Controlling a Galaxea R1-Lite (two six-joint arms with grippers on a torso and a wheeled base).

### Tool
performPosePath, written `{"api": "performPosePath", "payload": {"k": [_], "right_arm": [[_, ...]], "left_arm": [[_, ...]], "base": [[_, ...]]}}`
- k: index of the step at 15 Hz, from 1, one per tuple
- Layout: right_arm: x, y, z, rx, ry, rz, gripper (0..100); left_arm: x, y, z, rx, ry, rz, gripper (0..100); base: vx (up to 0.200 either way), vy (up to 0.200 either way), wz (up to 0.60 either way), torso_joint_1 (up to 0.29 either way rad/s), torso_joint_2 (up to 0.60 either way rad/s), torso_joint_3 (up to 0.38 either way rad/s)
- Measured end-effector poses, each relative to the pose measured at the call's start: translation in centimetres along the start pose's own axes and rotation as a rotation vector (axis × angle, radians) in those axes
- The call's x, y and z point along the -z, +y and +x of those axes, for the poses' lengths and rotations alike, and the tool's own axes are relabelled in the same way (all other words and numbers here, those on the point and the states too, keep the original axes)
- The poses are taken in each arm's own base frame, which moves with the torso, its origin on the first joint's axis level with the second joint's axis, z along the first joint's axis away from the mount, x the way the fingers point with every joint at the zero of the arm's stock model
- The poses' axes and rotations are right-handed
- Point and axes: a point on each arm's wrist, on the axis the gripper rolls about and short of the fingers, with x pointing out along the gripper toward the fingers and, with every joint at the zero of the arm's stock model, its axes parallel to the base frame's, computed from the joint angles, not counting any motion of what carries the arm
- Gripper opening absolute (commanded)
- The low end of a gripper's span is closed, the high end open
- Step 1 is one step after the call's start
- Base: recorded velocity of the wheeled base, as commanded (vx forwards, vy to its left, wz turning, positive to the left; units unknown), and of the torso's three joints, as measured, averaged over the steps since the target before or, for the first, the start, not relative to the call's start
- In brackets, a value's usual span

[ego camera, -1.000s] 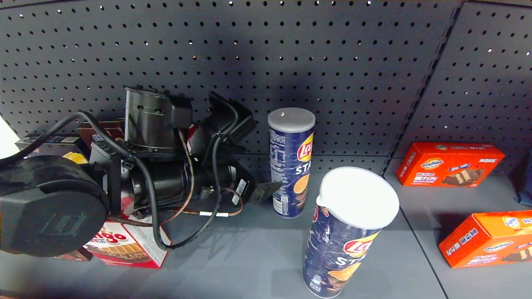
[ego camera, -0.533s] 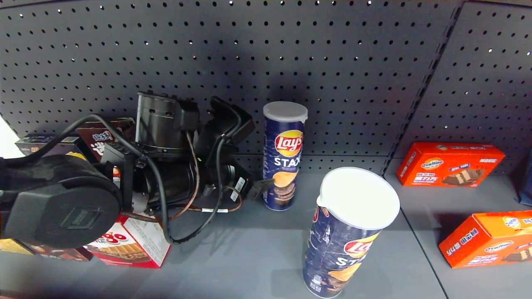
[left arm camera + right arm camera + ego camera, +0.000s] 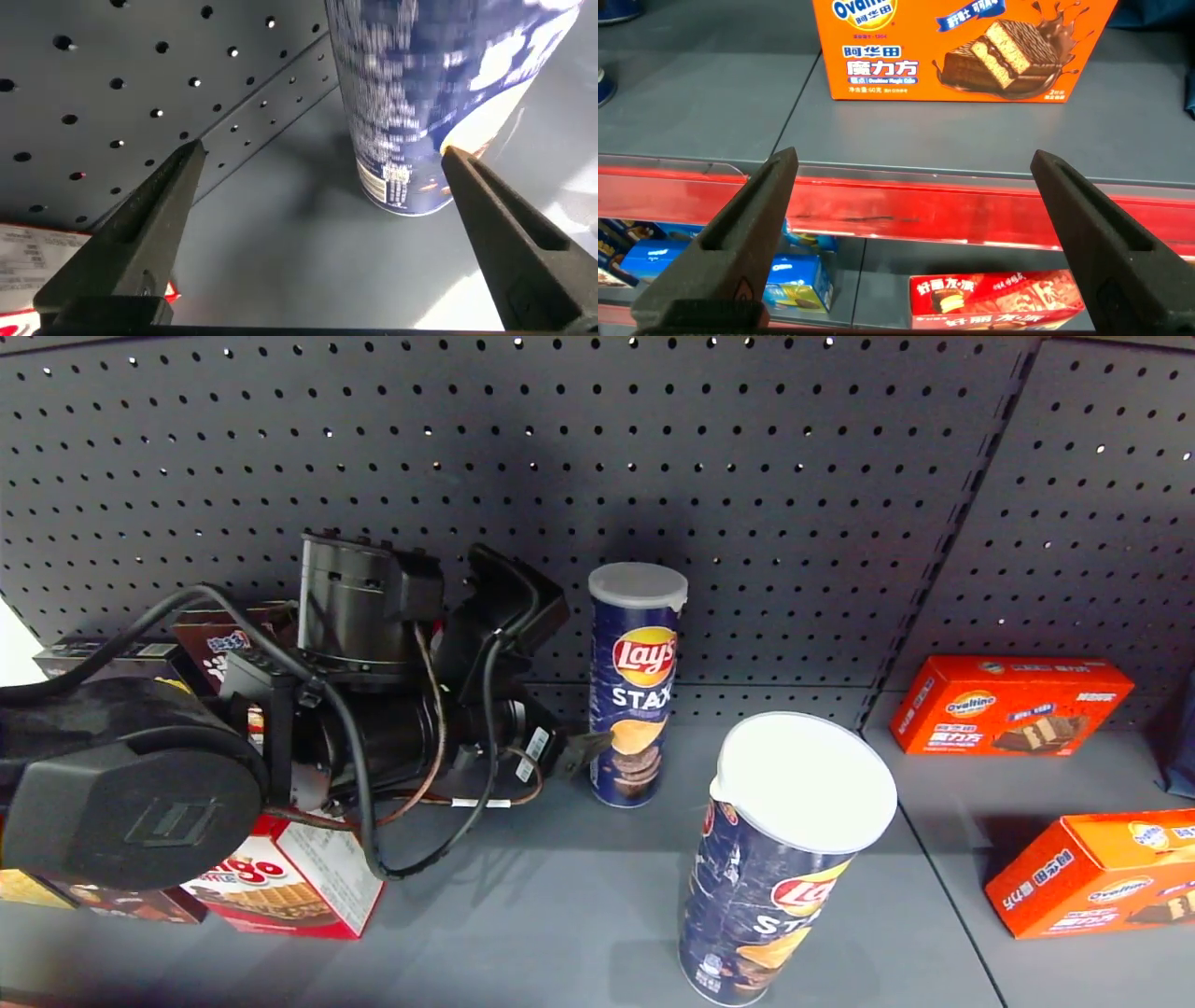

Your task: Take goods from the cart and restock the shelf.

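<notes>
Left tool (image 3: pixel 320 157) lies low on the shelf (image 3: pixel 541 915), spread wide, its tips just left of the far chip can (image 3: pixel 635 686), which stands upright by the pegboard. The near chip can (image 3: pixel 775 868) stands further right. Right tool (image 3: pixel 913 159) is spread before an orange box (image 3: pixel 962 47).

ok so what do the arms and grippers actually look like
Left arm: black, with a round joint cap, a dark metal cylinder, looped black cables and thin brown wires with white tags. Left gripper and right gripper: two dark grey, wedge-shaped fingers each, tapering to the tip.
</notes>
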Motion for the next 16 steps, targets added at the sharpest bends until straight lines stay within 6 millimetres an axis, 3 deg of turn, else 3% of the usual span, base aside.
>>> {"api": "performPosePath", "payload": {"k": [8,16], "right_arm": [[0.0,0.0,0.0,0.0,0.0,0.0,100],[0.0,0.0,0.0,0.0,0.0,0.0,100]], "left_arm": [[0.2,0.8,-2.6,-0.103,0.009,-0.006,100],[1.0,1.4,-0.7,-0.181,0.074,0.047,100]], "base": [[0.0,0.0,0.0,0.0,0.0,0.0],[0.0,0.0,0.0,0.0,0.0,0.0]]}}
